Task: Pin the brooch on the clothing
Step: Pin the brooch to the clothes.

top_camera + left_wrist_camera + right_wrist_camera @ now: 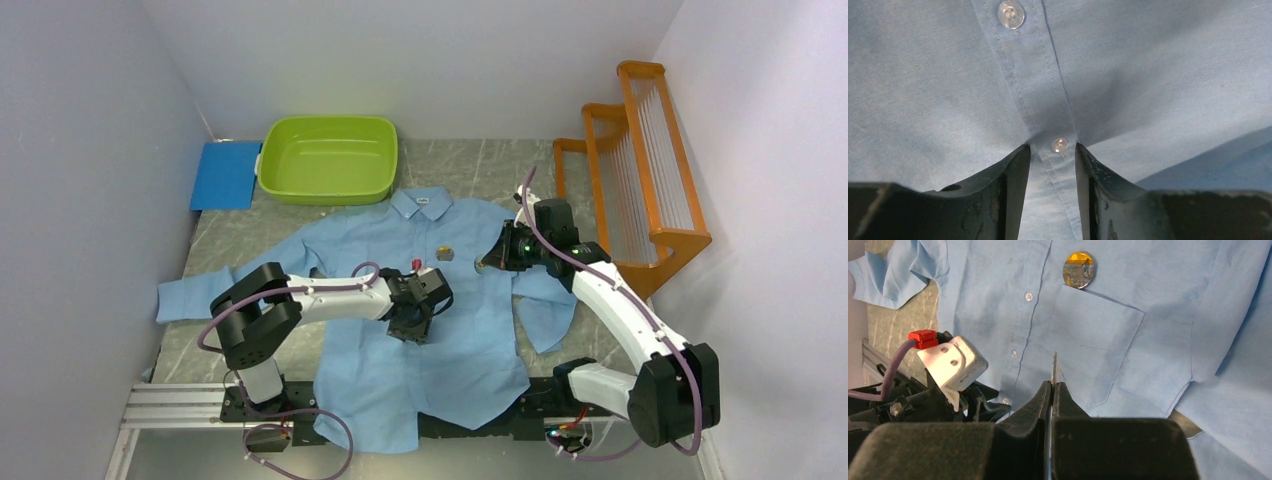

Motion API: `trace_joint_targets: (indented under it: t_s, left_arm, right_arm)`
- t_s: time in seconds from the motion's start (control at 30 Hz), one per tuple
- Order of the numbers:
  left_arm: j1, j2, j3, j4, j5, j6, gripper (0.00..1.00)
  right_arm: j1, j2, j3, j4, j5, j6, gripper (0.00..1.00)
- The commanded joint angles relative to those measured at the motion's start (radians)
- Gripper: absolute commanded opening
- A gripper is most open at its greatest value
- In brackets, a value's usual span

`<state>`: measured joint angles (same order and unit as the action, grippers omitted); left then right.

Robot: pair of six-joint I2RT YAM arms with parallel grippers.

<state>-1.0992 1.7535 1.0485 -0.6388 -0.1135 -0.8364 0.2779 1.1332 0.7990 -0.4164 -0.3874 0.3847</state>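
The light blue shirt (pixel 440 330) lies flat, collar toward the back. A round pictured brooch (pixel 444 253) sits on it at the top edge of the chest pocket, also seen in the right wrist view (pixel 1079 269). My left gripper (pixel 408 325) points down at the button placket. Its fingers (pixel 1015 170) straddle the placket (pixel 1053 165) just below a button (pixel 1060 144), and the cloth puckers there. My right gripper (pixel 490 262) hovers over the pocket, shut on a thin flat metal piece (pixel 1054 365) seen edge-on. I cannot tell what that piece is.
A green tub (pixel 328 158) and a blue mat (pixel 226 174) lie behind the shirt. An orange wooden rack (pixel 640 170) stands at the right, close to the right arm. Walls close in on both sides. A metal rail (pixel 180 405) runs along the near edge.
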Motion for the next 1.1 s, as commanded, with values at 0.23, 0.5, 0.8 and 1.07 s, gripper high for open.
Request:
trace_joint_targets:
  t_s: [0.23, 0.5, 0.8, 1.07]
  left_arm:
    - [-0.036, -0.048, 0.028, -0.141, -0.020, 0.037, 0.72]
    - [-0.026, -0.222, 0.023, 0.017, -0.022, 0.089, 0.94]
    - [0.182, -0.462, -0.196, 0.253, 0.166, 0.056, 0.95]
    - [0.272, -0.672, -0.366, 0.384, 0.119, 0.056, 0.95]
  right_arm:
    - [-0.005, 0.097, 0.074, 0.048, -0.154, -0.073, 0.00]
    - [-0.004, 0.251, 0.181, 0.014, -0.256, -0.110, 0.00]
    - [-0.005, 0.476, 0.341, -0.046, -0.270, -0.157, 0.00]
    - [-0.009, 0.699, 0.551, -0.130, -0.292, -0.197, 0.00]
